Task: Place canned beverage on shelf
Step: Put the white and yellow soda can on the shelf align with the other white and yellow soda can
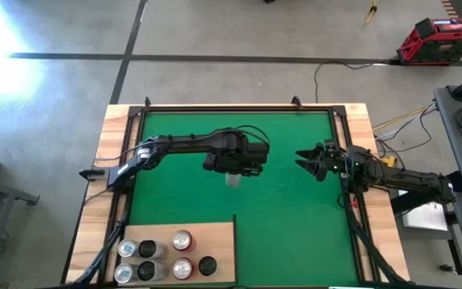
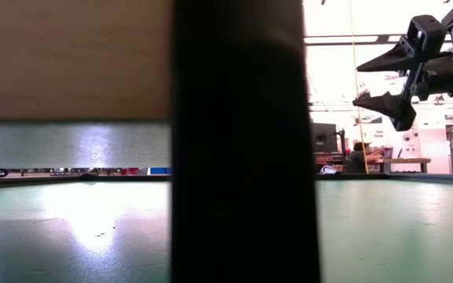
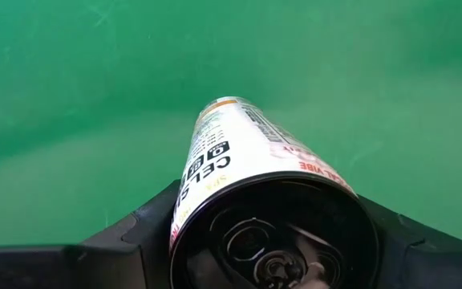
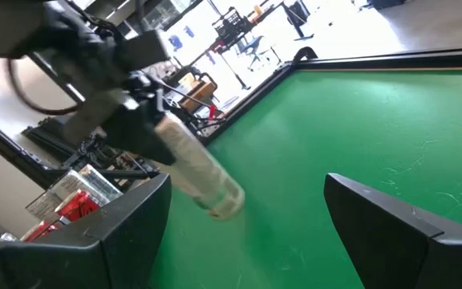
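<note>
The can (image 3: 251,172), white with printed lettering, is clenched in the left hand (image 1: 233,170) and hangs above the middle of the green mat (image 1: 295,233), well clear of it. The shelf (image 1: 219,241), a pale wood panel at the near left of the counter, already carries several cans. This looks like the carrying step: next the arm must swing toward the panel's bare part and lower the can upright. The right hand (image 1: 307,160) waits with fingers apart, empty, at the right.
</note>
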`<state>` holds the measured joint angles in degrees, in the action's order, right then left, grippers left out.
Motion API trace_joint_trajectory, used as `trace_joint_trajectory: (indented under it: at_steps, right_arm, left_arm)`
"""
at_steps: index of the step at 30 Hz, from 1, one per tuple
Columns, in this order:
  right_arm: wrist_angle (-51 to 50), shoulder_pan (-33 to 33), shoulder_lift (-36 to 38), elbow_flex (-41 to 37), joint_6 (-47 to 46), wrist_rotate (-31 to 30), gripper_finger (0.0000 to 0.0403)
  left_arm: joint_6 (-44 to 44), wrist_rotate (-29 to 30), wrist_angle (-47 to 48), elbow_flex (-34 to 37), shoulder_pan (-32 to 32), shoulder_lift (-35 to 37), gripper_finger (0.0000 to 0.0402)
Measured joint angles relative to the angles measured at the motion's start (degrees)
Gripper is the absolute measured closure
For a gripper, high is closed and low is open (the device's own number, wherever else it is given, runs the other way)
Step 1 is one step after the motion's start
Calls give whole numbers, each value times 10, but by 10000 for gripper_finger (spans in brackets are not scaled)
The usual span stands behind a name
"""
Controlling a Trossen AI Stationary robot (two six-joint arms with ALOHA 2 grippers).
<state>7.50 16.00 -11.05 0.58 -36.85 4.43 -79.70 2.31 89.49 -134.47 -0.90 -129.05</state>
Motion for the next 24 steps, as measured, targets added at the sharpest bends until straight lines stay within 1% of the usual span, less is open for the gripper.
trace_joint_trajectory:
  at_steps: [5, 13, 16, 19, 21, 24]
  right_arm:
    - [0, 0, 0, 0, 0, 0, 85]
    - [0, 0, 0, 0, 0, 0, 85]
    - [0, 0, 0, 0, 0, 0, 85]
    - [0, 0, 0, 0, 0, 0, 85]
    - [0, 0, 0, 0, 0, 0, 85]
    - [0, 0, 0, 0, 0, 0, 85]
  left_arm:
    - [-24, 3, 4, 1, 42, 26, 163]
    - [-67, 53, 5, 12, 121, 59, 163]
    - [-84, 55, 4, 42, 141, 79, 163]
    - [-111, 56, 5, 96, 157, 108, 163]
    - [-126, 46, 6, 130, 168, 127, 163]
    - [-153, 28, 5, 162, 187, 148, 163]
